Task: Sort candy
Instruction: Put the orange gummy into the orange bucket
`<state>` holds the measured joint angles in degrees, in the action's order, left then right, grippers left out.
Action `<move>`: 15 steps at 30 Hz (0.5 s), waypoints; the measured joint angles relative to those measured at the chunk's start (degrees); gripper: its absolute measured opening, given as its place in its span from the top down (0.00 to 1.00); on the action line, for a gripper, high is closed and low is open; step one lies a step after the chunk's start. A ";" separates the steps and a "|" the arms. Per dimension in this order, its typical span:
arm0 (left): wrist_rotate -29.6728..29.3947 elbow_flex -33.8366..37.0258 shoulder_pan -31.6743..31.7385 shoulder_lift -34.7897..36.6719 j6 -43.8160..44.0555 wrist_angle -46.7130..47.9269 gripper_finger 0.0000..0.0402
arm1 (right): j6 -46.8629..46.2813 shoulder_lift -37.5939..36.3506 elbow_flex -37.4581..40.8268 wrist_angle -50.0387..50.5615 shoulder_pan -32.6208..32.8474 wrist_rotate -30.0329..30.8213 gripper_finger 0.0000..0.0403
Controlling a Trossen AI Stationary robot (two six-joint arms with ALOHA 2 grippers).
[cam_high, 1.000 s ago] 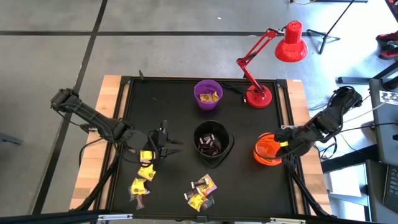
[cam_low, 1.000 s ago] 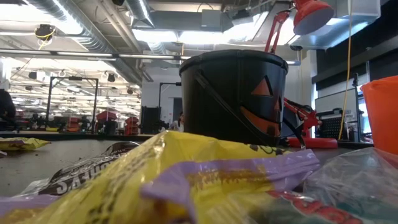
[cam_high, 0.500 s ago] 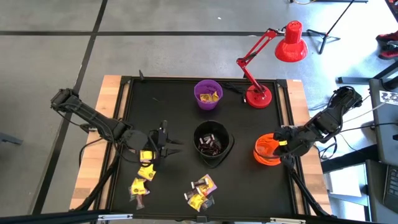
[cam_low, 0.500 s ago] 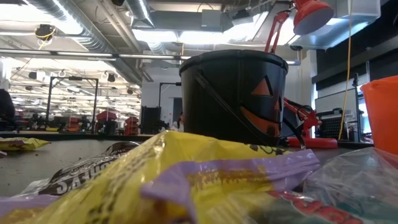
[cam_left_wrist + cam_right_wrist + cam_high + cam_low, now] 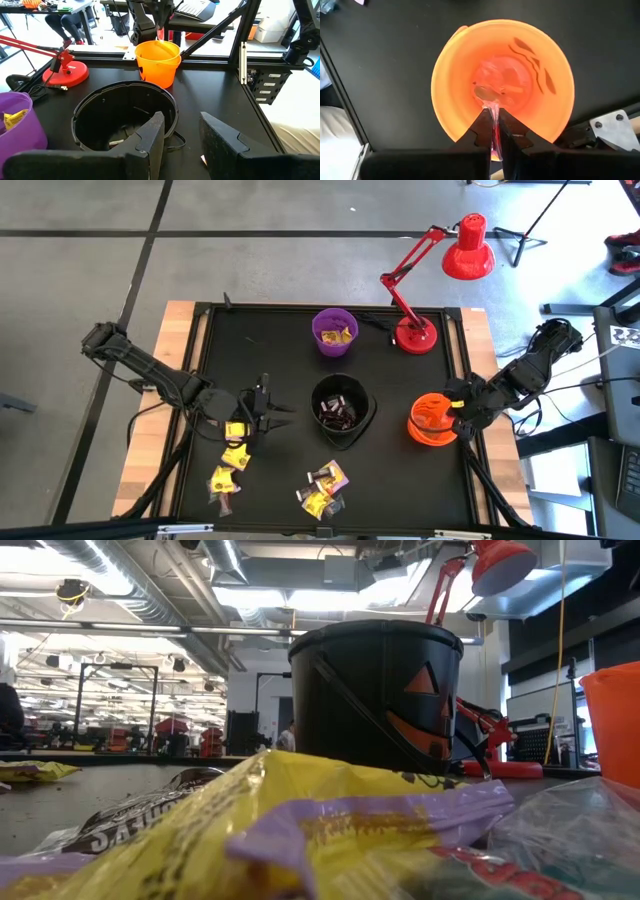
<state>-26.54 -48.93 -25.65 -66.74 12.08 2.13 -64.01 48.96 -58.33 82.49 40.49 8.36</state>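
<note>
**Candy sort: partly done, right arm at the orange bowl**

Done so far, as it reads: purple bowl [image 5: 334,332] near the far edge holds yellow pieces; black bowl [image 5: 341,409] at mid-worktop holds dark pieces; orange bowl [image 5: 502,82] near the right edge holds clear-wrapped reddish pieces.

In hand: right gripper [image 5: 493,131] hangs directly over the orange bowl, jaws clenched on the clear tail of a reddish candy [image 5: 494,127] that dangles into the bowl mouth. Not yet let go.

Left gripper [image 5: 262,412] sits left of the black bowl, fingers part-way apart; a yellow piece [image 5: 236,430] lies just beside it, but I cannot tell whether anything is held.

Left to do: loose candy [image 5: 325,486] in a mixed heap by the near edge, plus a yellow cluster [image 5: 227,470] toward the near-left corner. Judged roughly mid-task.

Room: black mat [image 5: 250,350] is bare at its far-left part. Red lamp [image 5: 414,335] crowds the far-right corner beside the purple bowl. Orange bowl stands close to the right frame rail; little margin there.
</note>
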 joint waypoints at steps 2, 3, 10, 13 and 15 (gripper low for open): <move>0.02 0.00 0.00 0.00 0.00 0.00 0.72 | 0.00 -0.12 0.00 0.07 0.00 -0.56 0.97; 0.02 0.00 0.00 0.00 0.00 0.00 0.72 | 0.00 -0.12 0.00 0.07 0.00 -0.84 0.97; 0.00 0.00 0.00 0.00 0.00 0.00 0.72 | 0.00 -0.08 0.00 -2.11 0.00 -2.60 0.97; 0.00 0.00 0.00 0.00 0.00 0.00 0.72 | 0.00 -0.08 -0.02 -2.16 0.00 -2.90 0.97; 0.00 0.00 0.00 0.00 0.00 0.00 0.72 | 0.00 -0.10 -0.02 -2.31 0.00 -2.90 0.97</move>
<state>-26.55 -48.93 -25.65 -66.74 12.08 2.13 -64.01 48.86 -58.35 80.18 40.49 5.45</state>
